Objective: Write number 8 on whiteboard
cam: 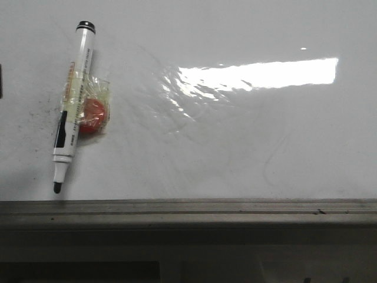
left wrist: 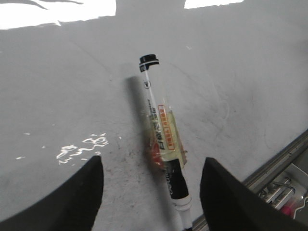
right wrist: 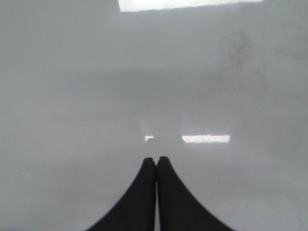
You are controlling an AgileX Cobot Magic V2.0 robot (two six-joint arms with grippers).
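Whiteboard (cam: 235,147) bears no 8; marker pen (cam: 72,106) lies ungrasped between left tool's (left wrist: 150,192) spread jaws; right tool (right wrist: 157,163) closed, empty.

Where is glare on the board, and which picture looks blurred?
Front view: a bright glare patch lies on the large glossy white whiteboard, right of the white marker pen with the black tip. Left wrist view: glare along the far edge, pen sharp. Right wrist view: hazy and soft, small reflections beyond the shut jaws.

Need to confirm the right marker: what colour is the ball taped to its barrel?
Red-orange, on the marker barrel; the ball shows best in the front view.
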